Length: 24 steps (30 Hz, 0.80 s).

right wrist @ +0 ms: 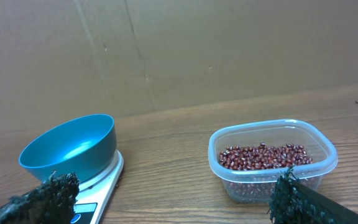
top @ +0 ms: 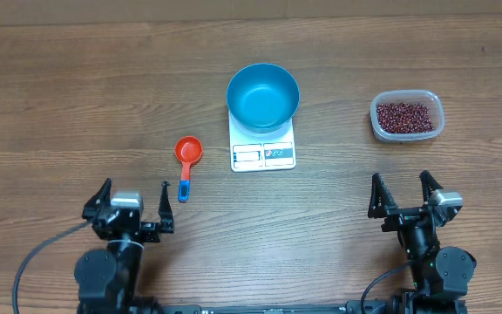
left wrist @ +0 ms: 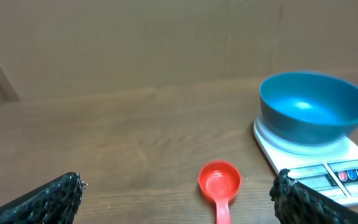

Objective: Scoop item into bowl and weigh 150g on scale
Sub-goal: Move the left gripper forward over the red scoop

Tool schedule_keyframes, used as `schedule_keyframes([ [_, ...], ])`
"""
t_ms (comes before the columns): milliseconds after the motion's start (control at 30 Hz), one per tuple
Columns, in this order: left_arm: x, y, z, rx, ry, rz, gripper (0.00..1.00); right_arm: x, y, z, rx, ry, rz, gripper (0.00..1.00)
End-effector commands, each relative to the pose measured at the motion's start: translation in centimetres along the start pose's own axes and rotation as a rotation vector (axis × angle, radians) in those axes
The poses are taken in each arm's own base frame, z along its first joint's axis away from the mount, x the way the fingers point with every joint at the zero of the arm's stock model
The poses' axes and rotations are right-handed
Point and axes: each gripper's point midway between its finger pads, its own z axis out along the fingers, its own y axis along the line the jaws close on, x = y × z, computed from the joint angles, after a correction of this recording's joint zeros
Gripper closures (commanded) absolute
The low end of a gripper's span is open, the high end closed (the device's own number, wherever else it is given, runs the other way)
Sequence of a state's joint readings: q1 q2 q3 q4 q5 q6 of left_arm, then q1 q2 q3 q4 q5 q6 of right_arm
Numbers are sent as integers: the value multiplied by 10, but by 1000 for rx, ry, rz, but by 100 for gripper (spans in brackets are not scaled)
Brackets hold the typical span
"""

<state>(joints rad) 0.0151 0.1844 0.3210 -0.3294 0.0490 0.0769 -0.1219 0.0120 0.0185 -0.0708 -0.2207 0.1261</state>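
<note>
The blue bowl (top: 263, 95) (left wrist: 316, 109) (right wrist: 70, 149) stands empty on the white scale (top: 263, 153) (left wrist: 347, 177) (right wrist: 98, 198) at the table's middle. Dark red beans (top: 403, 116) (right wrist: 263, 157) fill a clear tub (top: 407, 115) (right wrist: 272, 158) at the right. A red scoop (top: 186, 153) (left wrist: 219, 182) with a blue handle end lies left of the scale. My left gripper (top: 133, 203) (left wrist: 176, 198) is open, near the front edge, short of the scoop. My right gripper (top: 403, 197) (right wrist: 169, 199) is open, well short of the tub. Neither holds anything.
The wooden table (top: 77, 96) reaches to a cardboard wall (left wrist: 166, 43) at the back. Black cables (top: 33, 257) trail from the arm bases at the front edge.
</note>
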Motion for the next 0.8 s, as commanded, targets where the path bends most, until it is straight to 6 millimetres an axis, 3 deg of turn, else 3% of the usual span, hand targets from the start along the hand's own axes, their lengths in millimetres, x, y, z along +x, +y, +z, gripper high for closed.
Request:
schedule_keyframes([
  [0, -22, 3, 2, 1, 28, -16, 1, 2, 0, 0, 2, -5, -4, 0],
  [433, -67, 5, 58, 48, 326, -33, 0, 2, 0, 0, 2, -5, -4, 0],
  [767, -54, -1, 115, 123, 646, -43, 1, 2, 0, 0, 2, -5, -4, 0],
])
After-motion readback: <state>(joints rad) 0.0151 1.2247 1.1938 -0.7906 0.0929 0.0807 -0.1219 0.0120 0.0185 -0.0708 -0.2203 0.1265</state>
